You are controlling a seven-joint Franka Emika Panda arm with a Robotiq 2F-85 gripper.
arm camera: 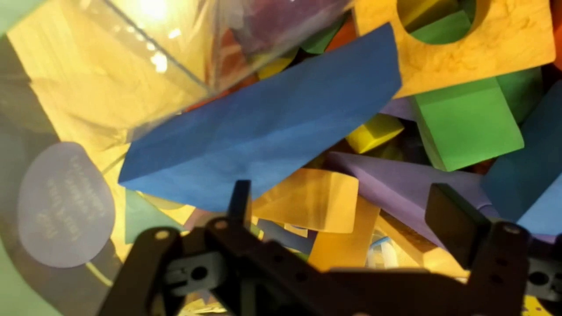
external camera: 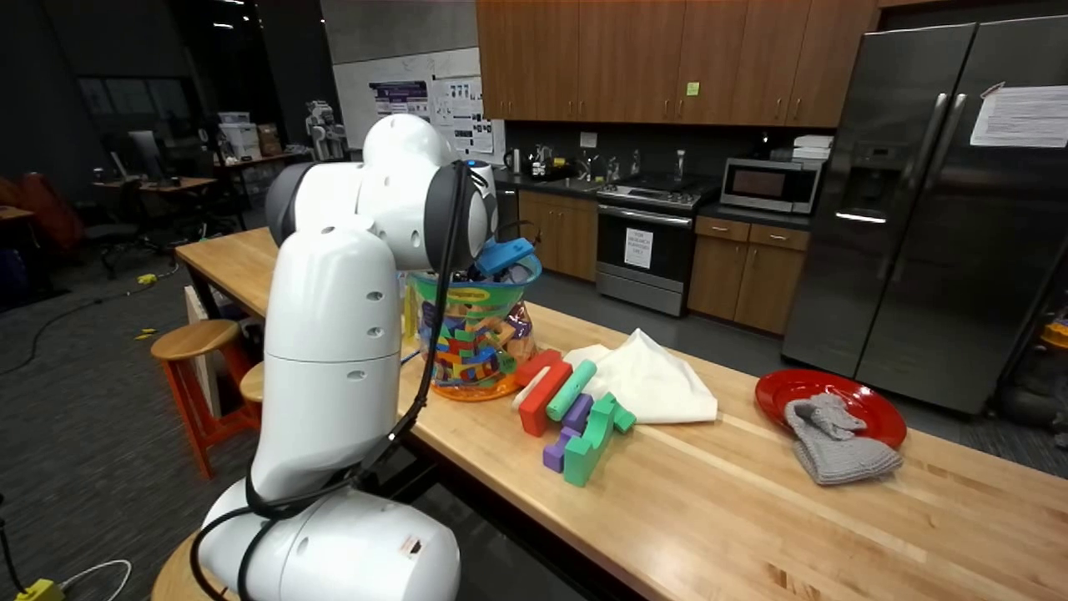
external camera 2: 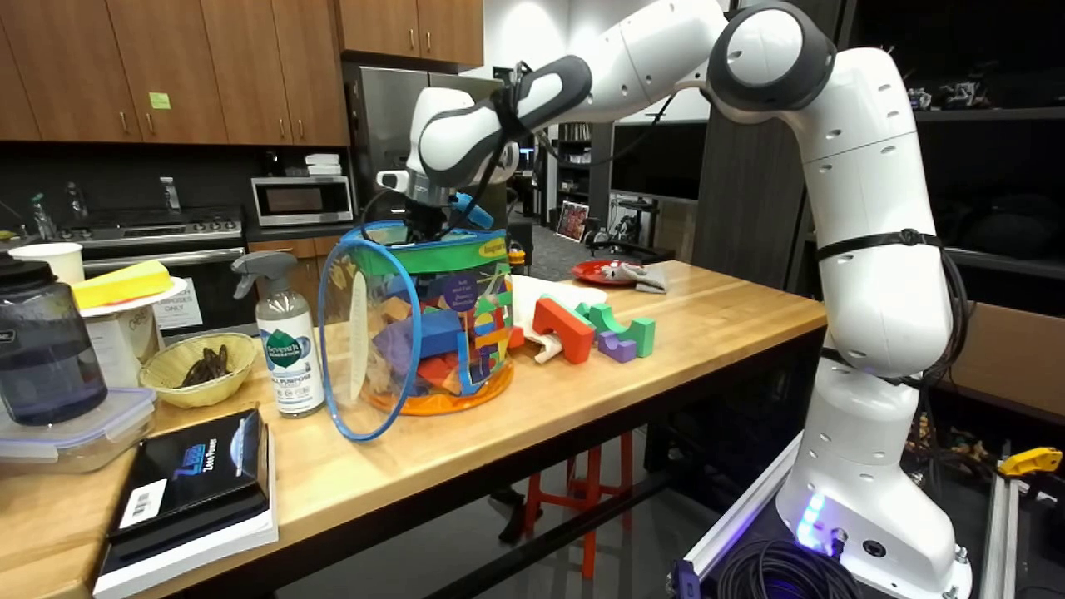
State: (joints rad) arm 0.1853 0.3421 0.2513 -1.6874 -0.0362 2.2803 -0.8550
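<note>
My gripper [arm camera: 344, 197] is open with nothing between its fingers. It points down into the mouth of a see-through toy bag [external camera 2: 466, 256] with a green band and orange base; the bag shows in both exterior views [external camera: 471, 294]. In the wrist view a long blue block [arm camera: 272, 123] lies close to the left finger. A tan wooden block [arm camera: 311, 199] lies below, between the fingers. A purple block [arm camera: 395, 188] is near the right finger. A green block [arm camera: 470, 123] and an orange block with a round cutout [arm camera: 483, 57] lie farther up. Whether the fingers touch any block is unclear.
Red [external camera: 546, 396], green [external camera: 594, 438] and purple blocks [external camera 2: 616, 348] lie beside the bag near a white cloth [external camera: 655, 380]. A red plate [external camera: 772, 392] holds a grey cloth [external camera: 843, 455]. A spray bottle [external camera 2: 289, 349], basket [external camera 2: 179, 383] and books [external camera 2: 195, 482] stand opposite.
</note>
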